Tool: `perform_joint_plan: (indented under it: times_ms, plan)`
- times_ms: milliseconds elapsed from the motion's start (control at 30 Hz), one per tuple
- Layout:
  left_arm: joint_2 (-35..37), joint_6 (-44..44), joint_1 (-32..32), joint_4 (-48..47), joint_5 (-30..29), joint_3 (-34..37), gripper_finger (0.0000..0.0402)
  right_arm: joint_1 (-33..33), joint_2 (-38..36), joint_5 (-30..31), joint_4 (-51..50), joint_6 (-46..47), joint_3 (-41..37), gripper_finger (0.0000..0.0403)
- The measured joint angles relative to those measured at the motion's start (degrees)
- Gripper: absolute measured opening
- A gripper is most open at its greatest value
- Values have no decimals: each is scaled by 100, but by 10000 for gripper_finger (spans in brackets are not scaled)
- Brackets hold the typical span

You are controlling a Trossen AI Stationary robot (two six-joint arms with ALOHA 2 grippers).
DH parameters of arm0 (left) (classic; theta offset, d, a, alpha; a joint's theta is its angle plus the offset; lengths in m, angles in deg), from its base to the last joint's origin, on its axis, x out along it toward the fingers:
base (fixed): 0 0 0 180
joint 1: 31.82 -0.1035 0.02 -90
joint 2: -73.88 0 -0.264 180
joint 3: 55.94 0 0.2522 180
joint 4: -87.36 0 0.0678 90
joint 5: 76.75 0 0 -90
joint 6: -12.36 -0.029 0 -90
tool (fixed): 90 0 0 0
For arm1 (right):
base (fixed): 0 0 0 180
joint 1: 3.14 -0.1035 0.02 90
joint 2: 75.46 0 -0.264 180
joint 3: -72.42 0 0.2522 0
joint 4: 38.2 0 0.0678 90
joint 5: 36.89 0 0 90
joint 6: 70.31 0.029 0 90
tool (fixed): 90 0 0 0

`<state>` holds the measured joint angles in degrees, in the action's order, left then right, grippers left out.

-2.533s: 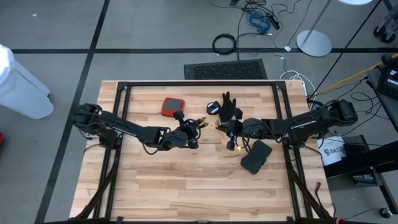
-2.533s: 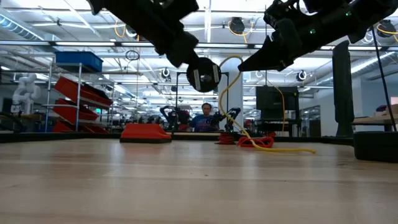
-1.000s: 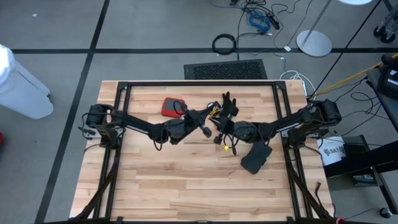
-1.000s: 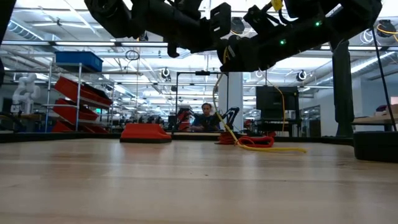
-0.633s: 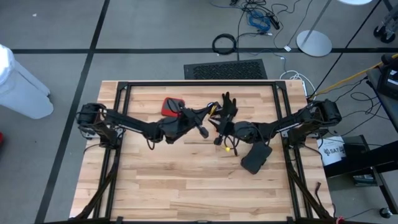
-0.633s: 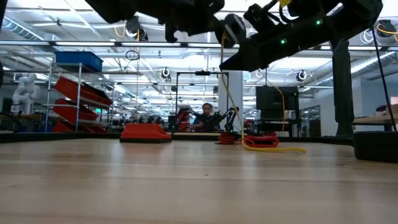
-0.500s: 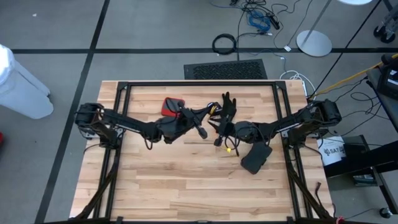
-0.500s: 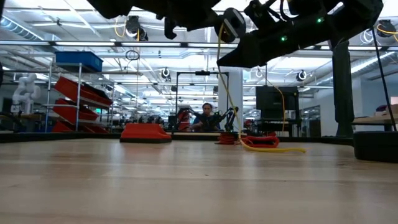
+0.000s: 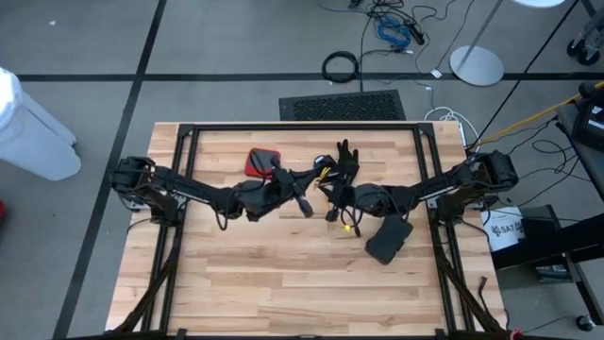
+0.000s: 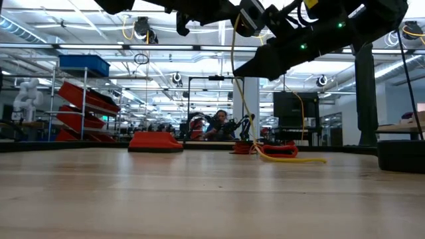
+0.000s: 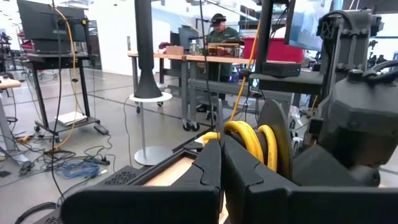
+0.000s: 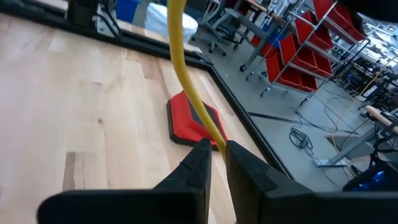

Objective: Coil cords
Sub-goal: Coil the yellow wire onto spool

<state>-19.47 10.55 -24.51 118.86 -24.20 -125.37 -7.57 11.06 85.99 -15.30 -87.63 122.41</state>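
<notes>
Yellow cord (image 9: 346, 226), high view: lay near table (image 9: 283, 274) middle, just in front of black glove (image 9: 347, 161), with left gripper (image 9: 302, 202) and right gripper (image 9: 334, 198) close together over it. Against a couple of seconds earlier, found left arm drawn back toward red pad (image 9: 260, 162); right arm shifted left and turned somewhat. Could not read either pair of jaws from up there.

Low view: gave what overhead hid, namely height. Found black reel (image 10: 252, 14) carried at left arm's end, up at top edge and well above its earlier level. Dropped from there nearly straight to loose heap on table, tangled with red-orange cord (image 10: 275, 150). Earlier bowed loop gone, so slack judged taken up. Heap remaining, so coiling judged far from finished.

Left wrist view: showed fingers pressed together, with several yellow turns already wound on reel right beyond tips. Exact nip point hidden; reel judged held, being aloft there.

Right wrist view: showed fingers almost closed, pinching yellow cord lightly as it passed between them, above bare wood with red pad beyond. Probably served as guide, feeding cord toward reel.
</notes>
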Motion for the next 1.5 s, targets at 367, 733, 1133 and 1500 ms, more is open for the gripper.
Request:
perform_joint_plan:
  times_ms: [367,733,1133,1500]
  plan:
    - [415,-55,188,-293,29,1,0,46,-1,-7,-184,-12,-2,36]
    - [422,-15,265,-292,138,1,0,181,-2,-20,-329,123,-2,36]
    - [496,-182,415,-1200,180,1,0,184,-2,31,-971,364,-2,4]
    - [945,-467,716,-3212,177,3,0,180,-4,11,-1714,1089,-2,1]
